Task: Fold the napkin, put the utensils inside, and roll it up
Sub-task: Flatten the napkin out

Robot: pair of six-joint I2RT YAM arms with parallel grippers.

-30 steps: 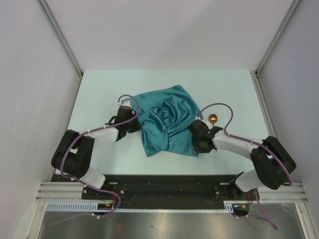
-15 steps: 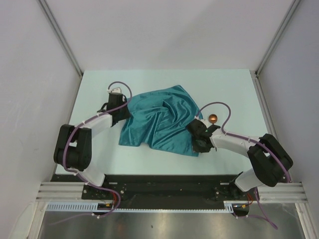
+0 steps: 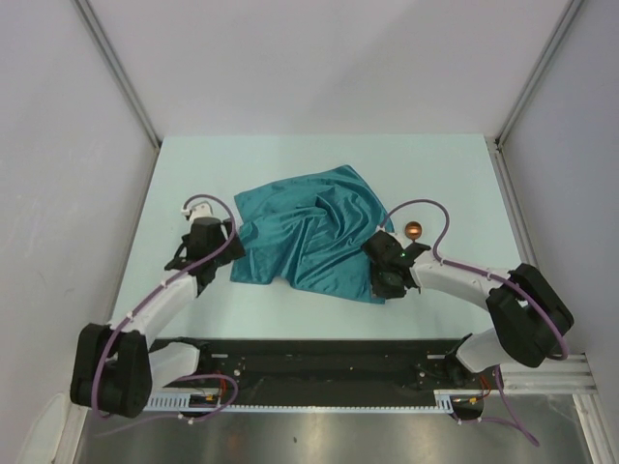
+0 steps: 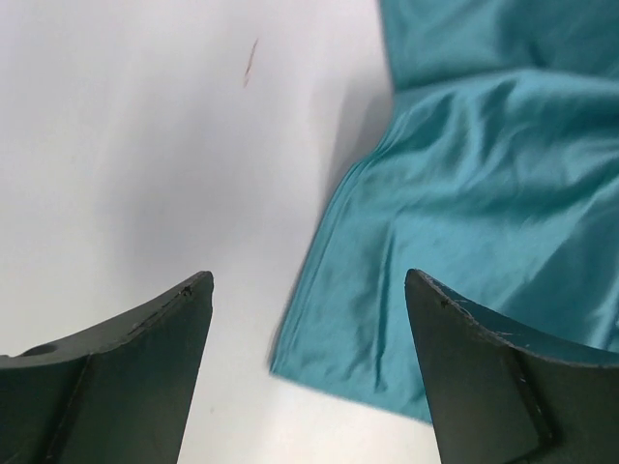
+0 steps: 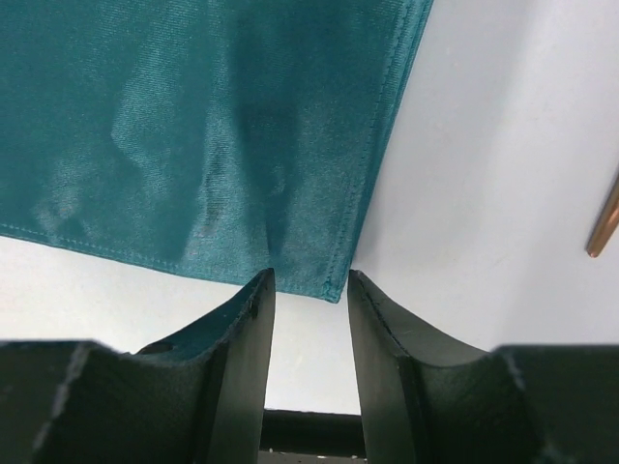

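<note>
The left jaws stand wide apart with nothing between them. Under the gap there is some bare counter [image 4: 126,145]. Also under the gap, nearer the finger on the left of that wrist view, lies a corner of the napkin [image 4: 464,193]. It is flat on the counter and clear of both fingers, and the cloth spreads away ahead and to the right of these jaws

The right jaws are parted by a narrow gap. Another corner of the napkin sits at the mouth of that gap, between the two tips. Counter shows through behind it, so the cloth does not look pinched. From there the napkin runs ahead and to the left of these jaws. The spoon [image 3: 414,229] lies off to their right on bare counter, near the napkin's edge but not on it

The task looks to be at an early stage. The napkin is laid out but rumpled, with creases and a loose lap across its middle rather than a clean fold. Smoothing it, folding it, setting the spoon inside and rolling it all appear to be left to do
</note>
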